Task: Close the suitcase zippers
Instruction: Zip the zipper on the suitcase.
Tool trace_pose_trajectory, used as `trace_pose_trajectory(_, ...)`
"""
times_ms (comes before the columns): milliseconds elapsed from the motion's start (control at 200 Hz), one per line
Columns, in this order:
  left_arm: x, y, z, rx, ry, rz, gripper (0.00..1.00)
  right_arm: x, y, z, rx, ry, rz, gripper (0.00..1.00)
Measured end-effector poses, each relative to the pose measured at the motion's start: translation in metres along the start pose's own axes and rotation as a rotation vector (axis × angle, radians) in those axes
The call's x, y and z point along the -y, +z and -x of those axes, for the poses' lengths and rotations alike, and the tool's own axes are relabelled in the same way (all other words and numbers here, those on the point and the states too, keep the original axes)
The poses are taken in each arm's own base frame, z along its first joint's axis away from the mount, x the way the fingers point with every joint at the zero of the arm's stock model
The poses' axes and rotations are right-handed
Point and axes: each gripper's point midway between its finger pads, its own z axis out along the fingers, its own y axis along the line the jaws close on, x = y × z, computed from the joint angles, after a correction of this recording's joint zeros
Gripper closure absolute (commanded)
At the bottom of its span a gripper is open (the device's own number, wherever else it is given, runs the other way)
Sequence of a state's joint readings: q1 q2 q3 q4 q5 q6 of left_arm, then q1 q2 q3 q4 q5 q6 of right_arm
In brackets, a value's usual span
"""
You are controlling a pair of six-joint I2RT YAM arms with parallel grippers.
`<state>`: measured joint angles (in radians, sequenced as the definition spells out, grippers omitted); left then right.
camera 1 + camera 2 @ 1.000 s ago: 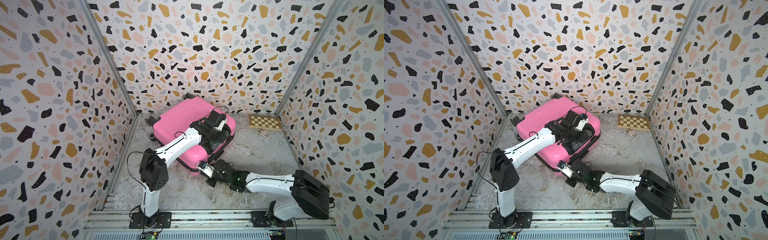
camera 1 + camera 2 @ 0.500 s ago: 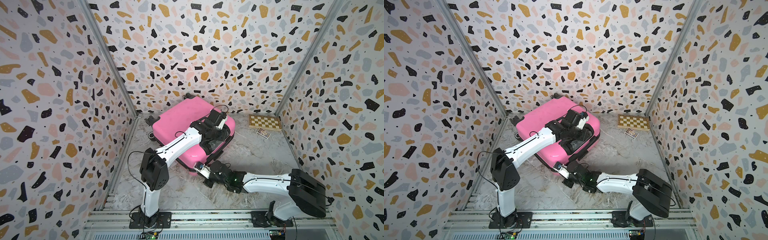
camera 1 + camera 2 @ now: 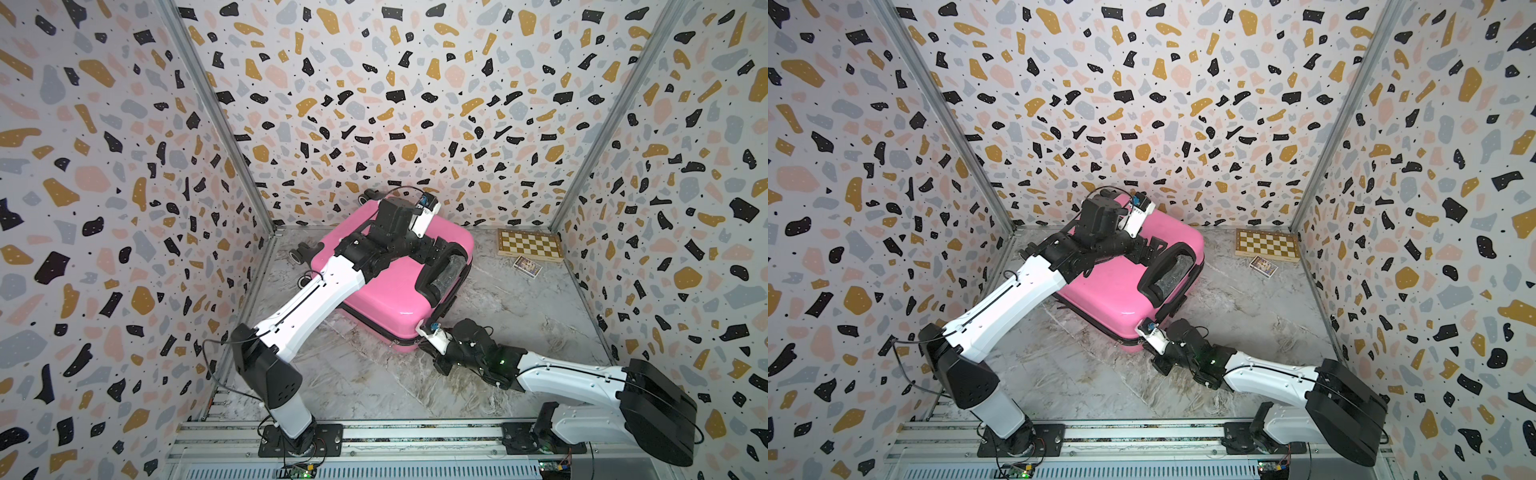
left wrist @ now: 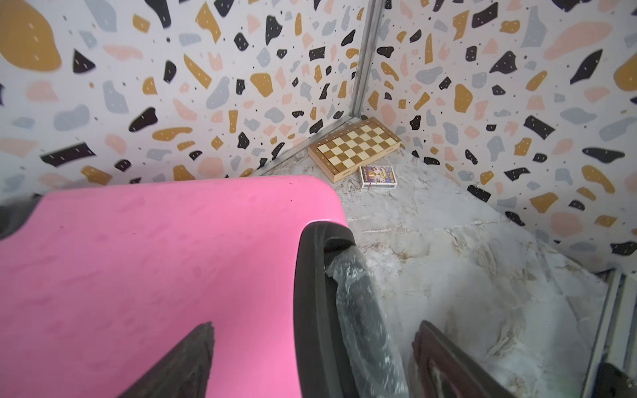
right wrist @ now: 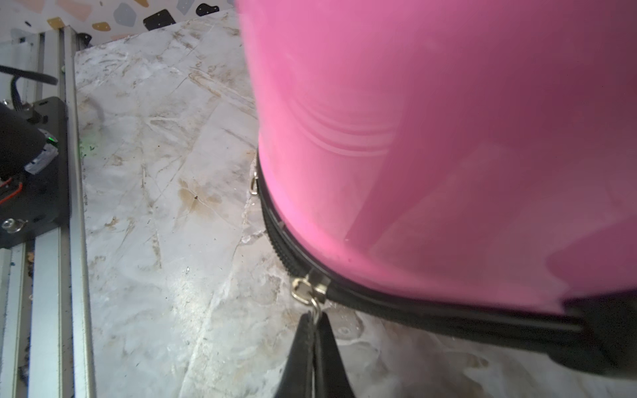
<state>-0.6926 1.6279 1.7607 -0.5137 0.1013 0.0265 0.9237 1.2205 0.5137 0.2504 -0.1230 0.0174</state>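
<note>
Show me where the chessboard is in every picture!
Both top views: the chessboard lies in the far right floor corner, to the right of the suitcase.
Left wrist: the chessboard sits in the wall corner, beyond the suitcase.
Right wrist: not in it.
Shared landmark: the pink suitcase, seen in every view.

Right gripper (image 5: 315, 318) jaws pinched together on tab of silver zipper pull (image 5: 307, 288). Pull on black zipper band (image 5: 413, 306) at rounded corner of pink suitcase (image 5: 431, 138). Second pull (image 5: 254, 182) farther along band. Marble tabletop (image 5: 155, 206) beneath.
</note>
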Motion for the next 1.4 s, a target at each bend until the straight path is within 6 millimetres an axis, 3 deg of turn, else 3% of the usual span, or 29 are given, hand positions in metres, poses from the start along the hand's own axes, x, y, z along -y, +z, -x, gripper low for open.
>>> trace_pose_trajectory(115, 0.005, -0.026, -0.020, -0.027, 0.151, -0.004, 0.09, 0.026, -0.010, -0.007, -0.008, 0.071, -0.042, 1.00)
trace_pose_trajectory(250, 0.014, -0.039, -0.056, -0.125, 0.328, -0.064, 0.08, 0.059, -0.020, -0.013, -0.013, 0.147, -0.115, 1.00)
trace_pose_trajectory(451, 0.024, -0.044, -0.122, -0.253, 0.594, -0.175, 0.00, 0.091, -0.029, -0.019, -0.010, 0.229, -0.193, 1.00)
trace_pose_trajectory(556, 0.022, -0.035, -0.141, -0.267, 0.715, -0.188, 0.00, 0.094, -0.030, -0.020, -0.008, 0.242, -0.196, 1.00)
trace_pose_trajectory(766, 0.000, 0.007, -0.140, -0.236, 0.915, -0.074, 0.00, 0.088, -0.029, -0.018, -0.003, 0.244, -0.156, 1.00)
trace_pose_trajectory(856, 0.000, 0.017, -0.145, -0.245, 0.948, -0.066, 0.00, 0.088, -0.029, -0.018, -0.003, 0.242, -0.151, 1.00)
trace_pose_trajectory(1402, 0.000, 0.023, -0.144, -0.263, 0.968, -0.024, 0.04, 0.085, -0.028, -0.015, 0.002, 0.201, -0.153, 1.00)
